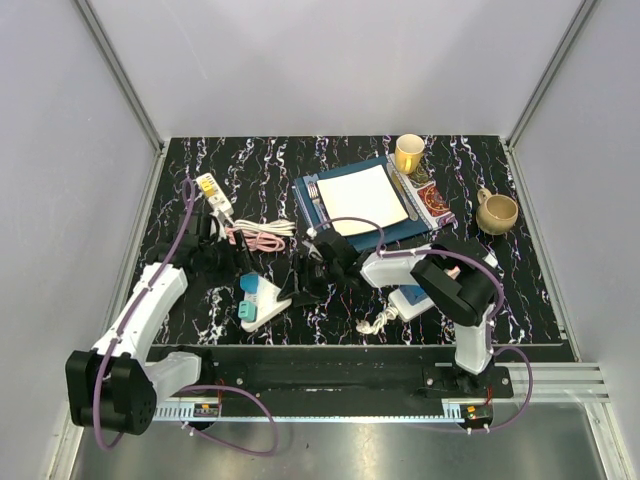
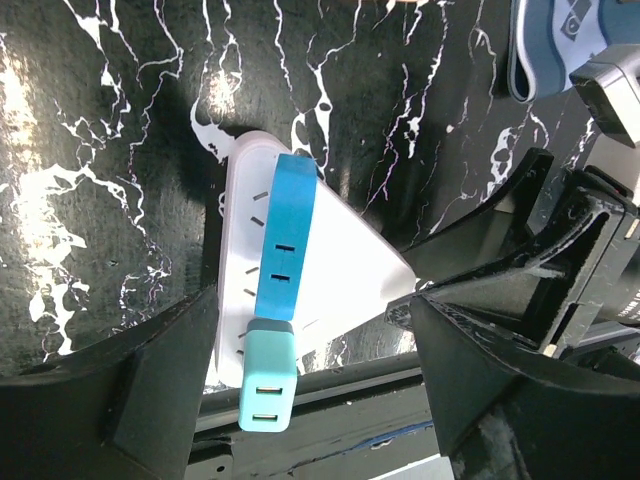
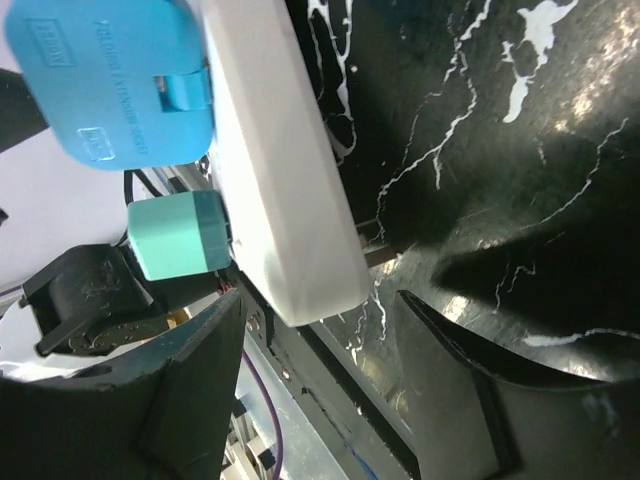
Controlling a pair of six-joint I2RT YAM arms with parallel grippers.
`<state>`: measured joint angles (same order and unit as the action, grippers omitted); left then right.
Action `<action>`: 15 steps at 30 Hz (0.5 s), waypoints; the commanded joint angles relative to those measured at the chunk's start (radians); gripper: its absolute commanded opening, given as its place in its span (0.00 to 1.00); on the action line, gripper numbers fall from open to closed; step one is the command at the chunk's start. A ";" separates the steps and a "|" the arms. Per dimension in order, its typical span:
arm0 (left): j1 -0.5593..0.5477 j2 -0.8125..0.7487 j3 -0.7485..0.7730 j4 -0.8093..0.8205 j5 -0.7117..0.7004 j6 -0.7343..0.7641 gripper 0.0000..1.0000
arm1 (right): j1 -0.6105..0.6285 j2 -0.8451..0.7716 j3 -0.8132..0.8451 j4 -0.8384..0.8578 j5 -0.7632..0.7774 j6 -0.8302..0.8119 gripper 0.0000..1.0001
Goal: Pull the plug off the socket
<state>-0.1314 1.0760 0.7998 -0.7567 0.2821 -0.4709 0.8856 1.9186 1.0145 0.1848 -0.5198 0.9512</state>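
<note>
A white wedge-shaped socket block (image 1: 272, 302) with a chunky blue adapter on top lies near the table's front edge. A teal plug (image 1: 247, 316) is seated in its near end. In the left wrist view the socket (image 2: 345, 260) and plug (image 2: 268, 378) lie between my open left gripper's (image 2: 310, 305) jaws, untouched. My left gripper (image 1: 232, 268) hovers just behind and left of the socket. My right gripper (image 1: 300, 288) is open beside its right side. In the right wrist view the socket's corner (image 3: 285, 200) sits between the open jaws (image 3: 320, 300), and the plug (image 3: 180, 235) shows at left.
A cream power strip (image 1: 212, 190) and coiled pink and white cables (image 1: 260, 237) lie at back left. A blue book with a white sheet (image 1: 360, 200), a yellow cup (image 1: 408, 153) and a tan mug (image 1: 497, 210) stand at back right. A white cord (image 1: 378, 320) lies by the right arm.
</note>
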 commanded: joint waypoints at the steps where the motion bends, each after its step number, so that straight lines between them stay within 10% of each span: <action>1: 0.006 0.013 -0.008 0.031 0.031 -0.018 0.80 | 0.003 0.036 -0.005 0.117 -0.052 0.029 0.66; 15: 0.006 0.085 -0.016 0.056 0.057 -0.018 0.75 | 0.001 0.105 -0.014 0.275 -0.114 0.070 0.47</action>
<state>-0.1314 1.1503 0.7898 -0.7376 0.3023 -0.4770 0.8856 2.0052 0.9997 0.3599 -0.5972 1.0012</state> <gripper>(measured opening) 0.761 0.526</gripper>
